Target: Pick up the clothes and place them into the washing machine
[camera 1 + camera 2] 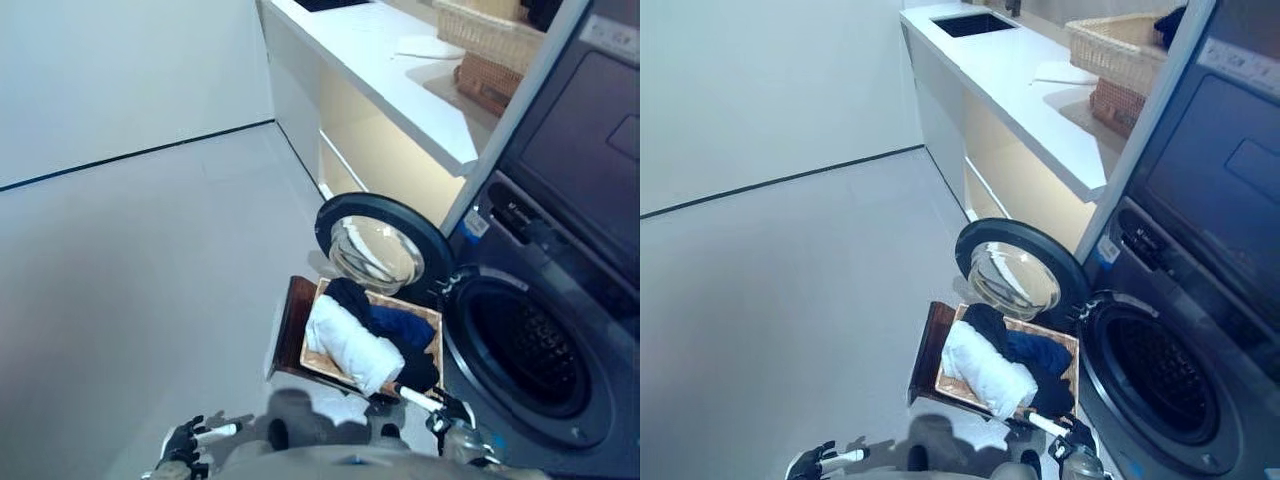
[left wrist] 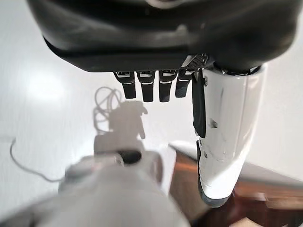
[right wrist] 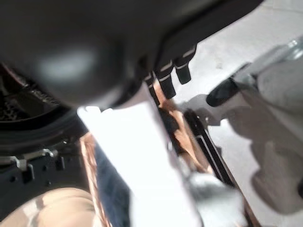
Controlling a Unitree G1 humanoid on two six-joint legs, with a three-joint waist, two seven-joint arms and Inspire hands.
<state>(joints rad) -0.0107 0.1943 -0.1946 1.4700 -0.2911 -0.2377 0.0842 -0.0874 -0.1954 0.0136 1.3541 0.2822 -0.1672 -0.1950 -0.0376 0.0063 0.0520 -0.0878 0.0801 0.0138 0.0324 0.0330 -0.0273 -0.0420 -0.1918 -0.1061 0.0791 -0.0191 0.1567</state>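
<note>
A shallow wicker basket point(image 1: 432, 318) rests on a low dark brown box point(image 1: 290, 330) beside the washing machine point(image 1: 560, 300). It holds a white cloth point(image 1: 345, 345), a dark blue cloth point(image 1: 400, 325) and a black cloth point(image 1: 345, 293). The machine's round door point(image 1: 378, 248) stands open, and the dark drum point(image 1: 525, 350) is exposed. My right hand point(image 1: 450, 412) hangs low, just in front of the basket's near corner, open and empty; it also shows in the right wrist view point(image 3: 71, 52). My left hand point(image 1: 185, 440) is low over the floor to the left, open and empty, as its wrist view point(image 2: 161, 28) shows.
A white counter point(image 1: 400, 80) runs along the wall behind the machine, with wicker baskets point(image 1: 490, 35) on it and a sink point(image 1: 975, 22) at its far end. Bare grey floor point(image 1: 150, 260) spreads to the left.
</note>
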